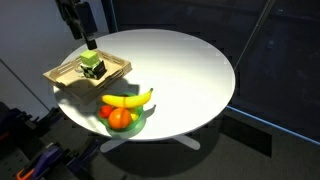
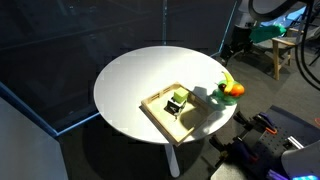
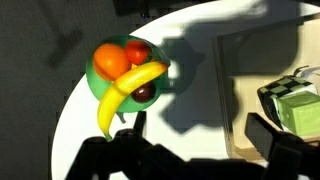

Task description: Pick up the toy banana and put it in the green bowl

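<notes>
The black two-fingered pincer [image 3: 195, 150] stands open and empty above the round white worktop [image 3: 200, 60], between the rectangular wooden tray [image 1: 85, 72] and the small bright green bowl [image 3: 128, 68]. The curved yellow toy banana [image 3: 122, 92] already lies across that bowl's rim, resting on the round orange and red toy fruit [image 3: 112, 60] inside, one end overhanging. It looks like light, stiff, smooth plastic, likely slippery; a hold across its thicker middle, jaws square to the curve, seems safest.
</notes>
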You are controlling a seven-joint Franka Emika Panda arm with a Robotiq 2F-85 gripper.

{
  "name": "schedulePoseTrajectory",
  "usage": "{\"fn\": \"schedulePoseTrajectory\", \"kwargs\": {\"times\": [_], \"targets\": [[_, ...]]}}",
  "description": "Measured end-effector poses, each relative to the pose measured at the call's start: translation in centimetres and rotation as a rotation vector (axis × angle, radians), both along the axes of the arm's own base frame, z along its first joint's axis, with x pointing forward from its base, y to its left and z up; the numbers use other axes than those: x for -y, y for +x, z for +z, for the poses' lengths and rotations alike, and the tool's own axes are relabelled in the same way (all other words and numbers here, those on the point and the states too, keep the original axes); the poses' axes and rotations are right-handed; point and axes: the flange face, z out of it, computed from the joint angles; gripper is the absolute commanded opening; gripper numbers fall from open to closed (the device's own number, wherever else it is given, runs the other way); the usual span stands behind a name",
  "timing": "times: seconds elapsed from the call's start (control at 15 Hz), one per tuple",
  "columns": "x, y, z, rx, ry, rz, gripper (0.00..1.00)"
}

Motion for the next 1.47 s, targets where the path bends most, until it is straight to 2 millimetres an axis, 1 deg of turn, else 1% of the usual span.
{"fn": "schedulePoseTrajectory", "kwargs": {"times": [0.4,0.73,1.0,1.47], "targets": [[-0.7,-1.3,2.7,0.022,0.039,0.018,1.0],[-0.9,-1.8,4.4,0.055,0.059,0.004,1.0],[-0.9,-2.0,5.0,0.067,0.059,0.001,1.0],[-0.9,-1.9,4.6,0.06,0.059,0.001,1.0]]}}
